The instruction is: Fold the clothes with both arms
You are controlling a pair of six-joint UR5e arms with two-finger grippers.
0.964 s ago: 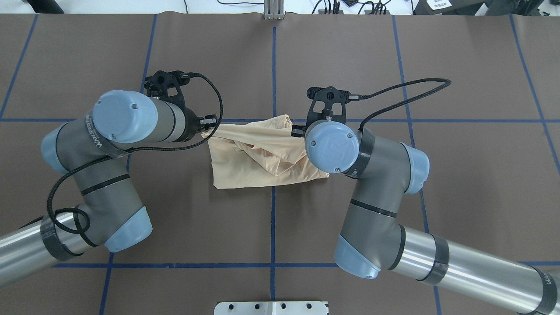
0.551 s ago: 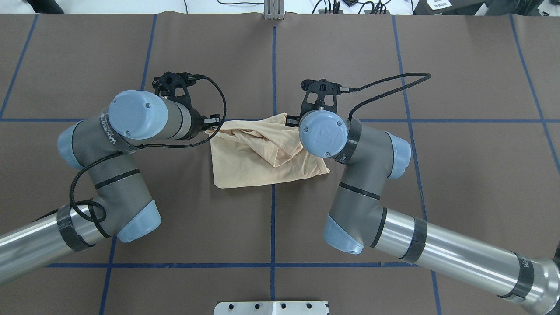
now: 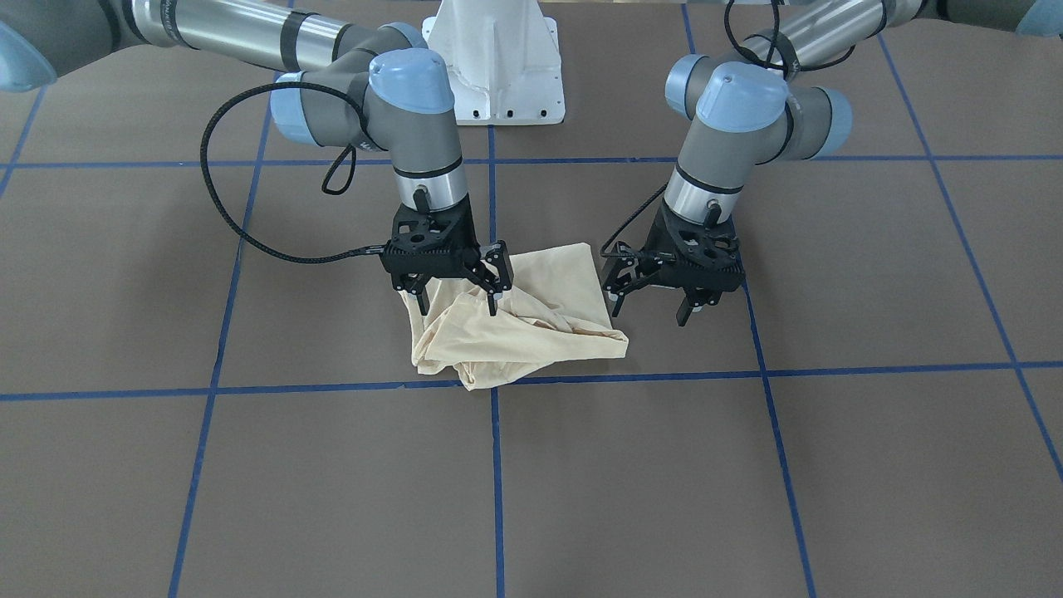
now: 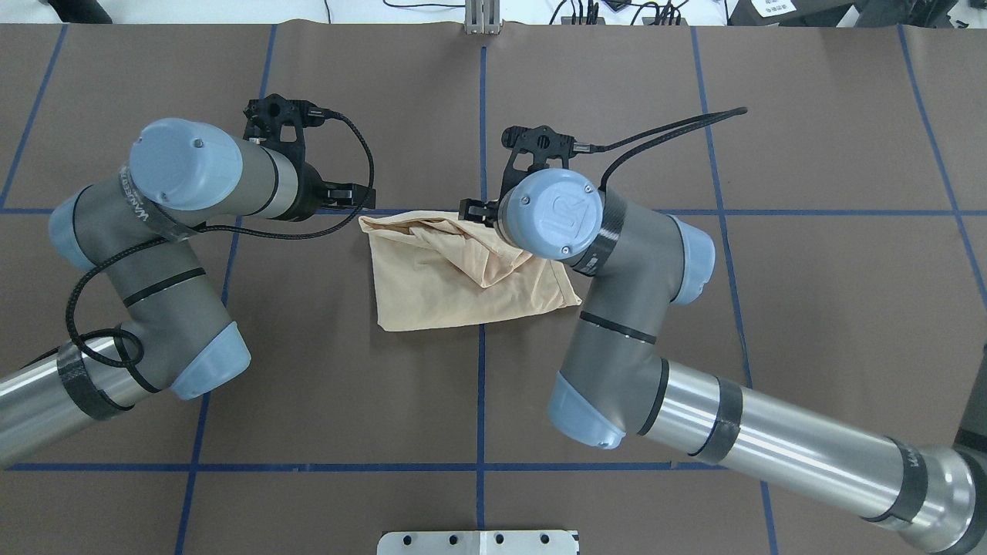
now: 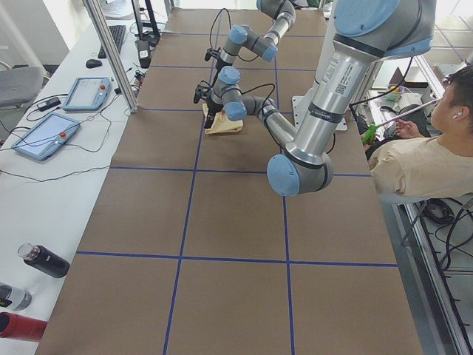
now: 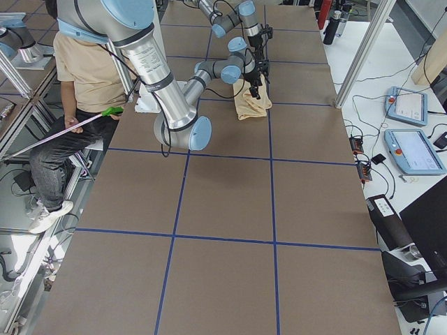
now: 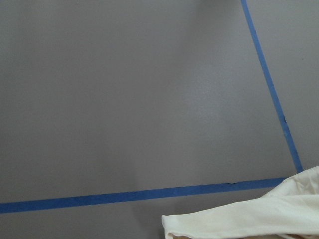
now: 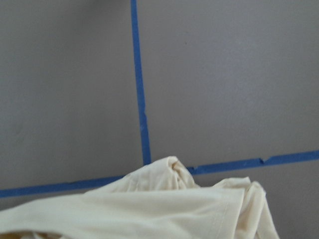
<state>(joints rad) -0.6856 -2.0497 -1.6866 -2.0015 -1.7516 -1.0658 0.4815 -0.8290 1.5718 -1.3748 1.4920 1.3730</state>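
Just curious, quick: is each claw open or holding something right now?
Left gripper: open, empty, beside the shirt.
Right gripper: open over the shirt, holding nothing.

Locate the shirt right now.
In the overhead view the shirt lies crumpled mid-table, straddling the central blue tape line, the left gripper beside it and the right gripper over it.

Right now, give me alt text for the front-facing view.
A crumpled cream shirt lies on a brown table gridded with blue tape. The right gripper hangs open over its edge; the left gripper hangs open beside it.
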